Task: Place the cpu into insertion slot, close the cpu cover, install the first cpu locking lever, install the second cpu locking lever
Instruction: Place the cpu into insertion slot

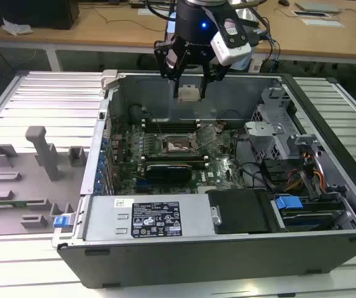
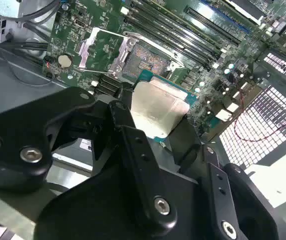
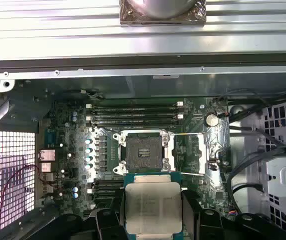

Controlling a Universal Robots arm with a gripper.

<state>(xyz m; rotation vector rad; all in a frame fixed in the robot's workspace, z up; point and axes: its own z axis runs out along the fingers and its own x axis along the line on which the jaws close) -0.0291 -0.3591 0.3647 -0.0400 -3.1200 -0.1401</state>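
- Gripper (image 1: pixel 189 91) poised over the open computer case (image 1: pixel 165 218); its fingers (image 3: pixel 190 212) are clamped on two opposite edges of the cpu (image 1: pixel 189 95).
- Cpu held flat, pale top up, in the air above the motherboard (image 1: pixel 222 165); both wrist views show it (image 2: pixel 157 107) (image 3: pixel 152 207) touching nothing but the fingers.
- Insertion slot (image 1: pixel 176 146) bare on the motherboard. In the exterior view it lies at six o'clock from the cpu, well apart, so it is judged to sit below the chip.
- Cpu cover (image 2: pixel 85 50) stands open beside the slot (image 2: pixel 145 60), leaving the slot uncovered.
- Chip is square, so no long axis. In the first wrist view its edges look roughly parallel to the slot's rim (image 3: pixel 143 151).
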